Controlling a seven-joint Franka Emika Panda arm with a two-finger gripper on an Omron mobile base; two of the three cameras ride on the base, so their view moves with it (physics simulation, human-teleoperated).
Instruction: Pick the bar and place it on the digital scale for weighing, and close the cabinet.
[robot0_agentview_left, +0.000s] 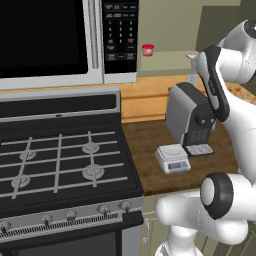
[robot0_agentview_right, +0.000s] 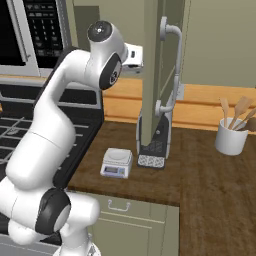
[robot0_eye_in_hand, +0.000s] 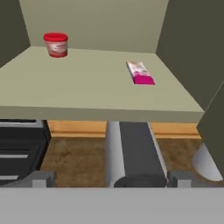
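1. Looking along your hand, you see the bar (robot0_eye_in_hand: 140, 72) lying flat on the cabinet (robot0_eye_in_hand: 96, 94) shelf, well right of a red-lidded jar (robot0_eye_in_hand: 56, 44).
2. Your gripper (robot0_eye_in_hand: 111, 177) is spread wide, holding nothing (short of the shelf).
3. The scale (robot0_agentview_left: 172, 157) sits on the counter (robot0_agentview_left: 150, 150), platform bare; the cabinet door (robot0_agentview_right: 152, 75) stands open.

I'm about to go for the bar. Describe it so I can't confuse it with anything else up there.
Look inside the open wall cabinet, on its pale shelf. The bar lies flat toward the right side wall, a small oblong, whitish at the back, magenta at the near end. The red-lidded jar stands upright, far left.
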